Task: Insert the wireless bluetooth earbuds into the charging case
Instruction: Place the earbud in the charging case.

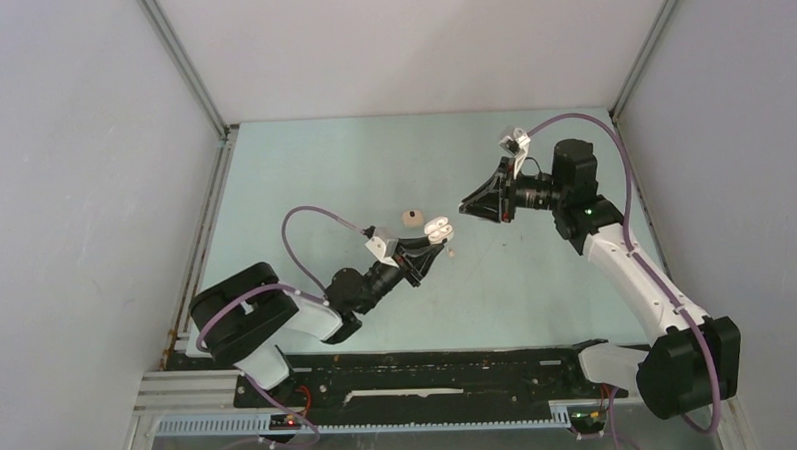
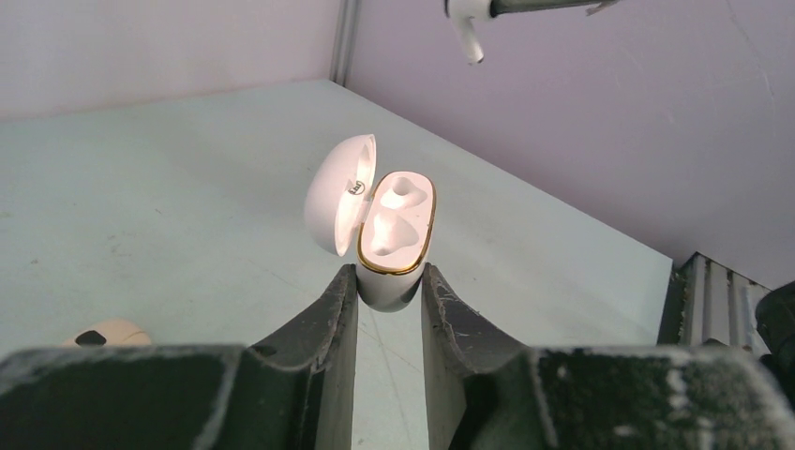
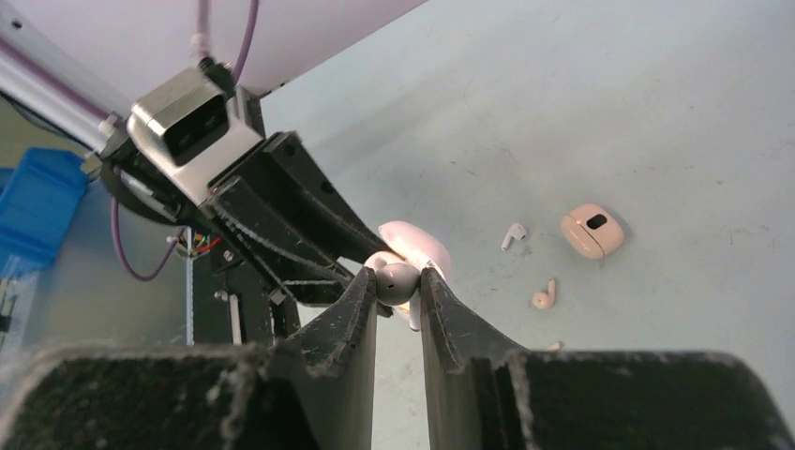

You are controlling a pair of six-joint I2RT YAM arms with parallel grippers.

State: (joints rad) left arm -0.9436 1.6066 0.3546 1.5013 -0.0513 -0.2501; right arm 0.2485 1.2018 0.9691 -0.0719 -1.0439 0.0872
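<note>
two empty sockets (image 2: 394,232); left hand (image 2: 389,281) clamps open case (image 2: 334,195), right hand (image 3: 397,283) pinches white earbud (image 2: 467,26): align stem, lower slowly.

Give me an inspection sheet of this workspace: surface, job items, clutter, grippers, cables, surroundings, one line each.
Surface: pale green table, lightly scuffed.
Job's things: white charging case, lid open, both sockets empty; held white earbud, not yet in it; loose white earbud and tan earbud lying on the table near the closed tan case.
Clutter: nothing seen.
Grippers: left gripper shut on the white charging case; right gripper shut on the held white earbud.
Cables: purple cables loop along both arms, clear of the parts.
Surroundings: plain grey walls on three sides.
</note>
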